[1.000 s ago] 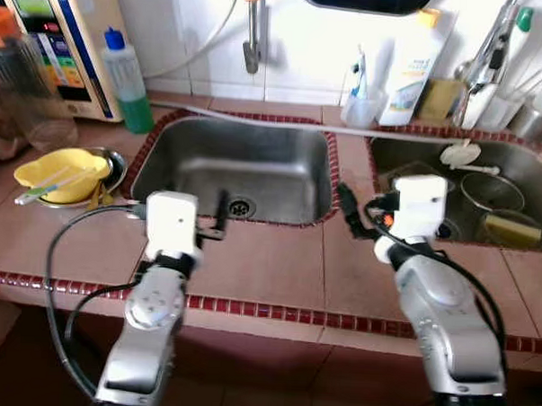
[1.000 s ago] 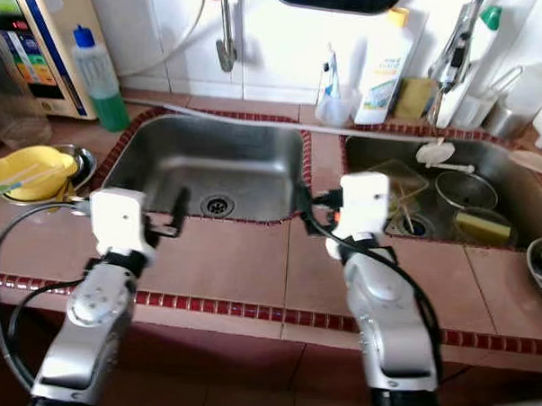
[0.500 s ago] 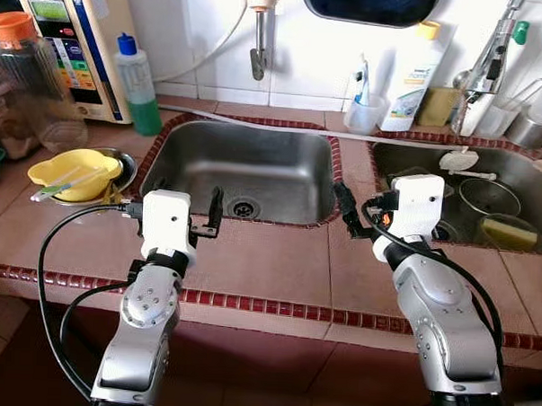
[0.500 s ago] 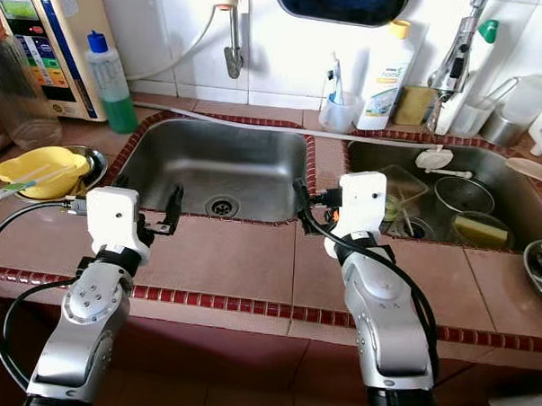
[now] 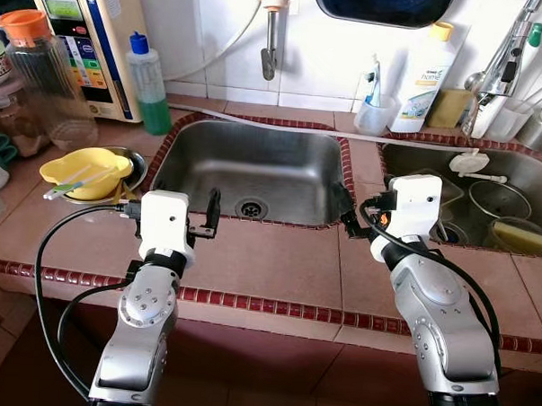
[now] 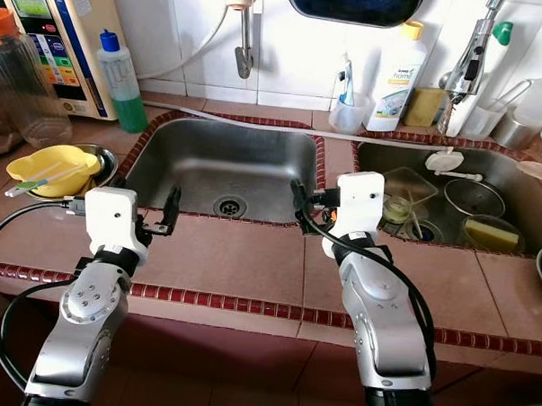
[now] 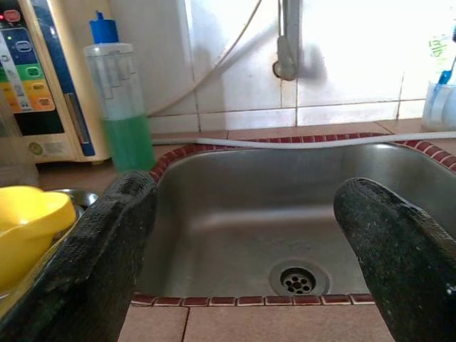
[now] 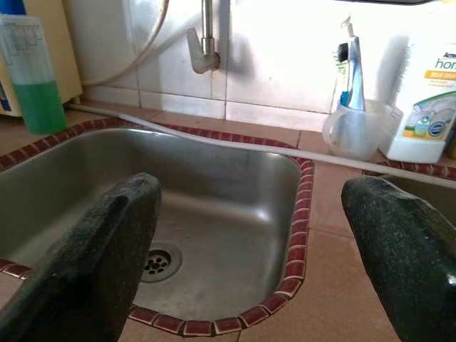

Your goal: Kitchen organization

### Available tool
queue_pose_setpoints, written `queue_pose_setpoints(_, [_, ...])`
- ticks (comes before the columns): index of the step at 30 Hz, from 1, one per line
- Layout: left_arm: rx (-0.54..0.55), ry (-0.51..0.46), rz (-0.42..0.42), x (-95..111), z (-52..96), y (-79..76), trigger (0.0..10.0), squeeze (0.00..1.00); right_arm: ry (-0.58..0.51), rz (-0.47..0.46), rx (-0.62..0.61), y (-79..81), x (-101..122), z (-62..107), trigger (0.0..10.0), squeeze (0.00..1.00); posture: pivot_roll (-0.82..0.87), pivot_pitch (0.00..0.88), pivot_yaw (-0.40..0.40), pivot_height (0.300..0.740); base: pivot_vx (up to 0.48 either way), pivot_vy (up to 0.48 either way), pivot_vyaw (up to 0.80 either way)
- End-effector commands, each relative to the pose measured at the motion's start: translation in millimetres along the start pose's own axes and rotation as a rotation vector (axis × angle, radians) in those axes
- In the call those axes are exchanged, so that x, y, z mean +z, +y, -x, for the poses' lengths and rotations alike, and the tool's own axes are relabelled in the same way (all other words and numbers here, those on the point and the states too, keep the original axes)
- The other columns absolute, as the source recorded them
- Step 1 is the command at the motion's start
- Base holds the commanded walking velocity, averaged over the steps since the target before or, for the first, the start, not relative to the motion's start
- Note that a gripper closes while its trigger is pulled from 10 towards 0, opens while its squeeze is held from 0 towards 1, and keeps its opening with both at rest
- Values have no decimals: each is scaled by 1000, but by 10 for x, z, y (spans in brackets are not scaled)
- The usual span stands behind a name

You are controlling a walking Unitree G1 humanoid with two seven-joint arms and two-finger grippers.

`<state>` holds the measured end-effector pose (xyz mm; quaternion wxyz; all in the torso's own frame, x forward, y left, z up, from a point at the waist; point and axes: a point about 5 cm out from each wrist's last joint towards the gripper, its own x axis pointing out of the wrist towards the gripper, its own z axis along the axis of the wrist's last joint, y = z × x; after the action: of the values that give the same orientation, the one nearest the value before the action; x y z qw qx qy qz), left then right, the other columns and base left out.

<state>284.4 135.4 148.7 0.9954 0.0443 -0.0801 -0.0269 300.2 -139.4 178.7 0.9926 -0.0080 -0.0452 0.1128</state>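
In the left eye view, the whole scene is seen to have shifted downward and slightly rightward compared with a second ago, and the blur of that earlier picture is gone; this is judged a camera move, with the head raised and settled, not a move of the things. More of the left of the brown-tiled surface is now taken in: a clear plastic jar with an orange lid, a beige water unit and a clear bottle of green liquid with a blue cap. A yellow plastic bowl rests in a steel dish just beside the empty stainless steel left sink. The left gripper is held over the near rim of that sink, fingers apart and holding nothing.

In the right eye view, the right gripper hovers over the tiled strip between the two sinks, likewise spread and empty. The right sink is seen crowded with a round metal strainer, a yellowish sponge and other ware, which are judged the likely things to be organised.

In the left wrist view, two black fingers frame the sink drain, well apart.

In the right wrist view, the same wide spread is shown, with a clear cup holding toothbrushes and a white detergent bottle beyond. Nothing has yet been grasped; the task is judged barely begun.
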Motion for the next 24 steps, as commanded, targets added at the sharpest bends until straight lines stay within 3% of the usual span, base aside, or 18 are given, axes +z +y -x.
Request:
queue_pose_setpoints(1, [-3,-14,-16,33,-8,-6,10000,0,-16,3,5,1,41,-6,10000,0,-21,47,18,740,0,0,0])
queue_pose_setpoints(24, [-18,-40,-16,74,-21,-37,10000,0,-21,5,-5,-13,50,-3,10000,0,-28,46,22,740,0,52,0])
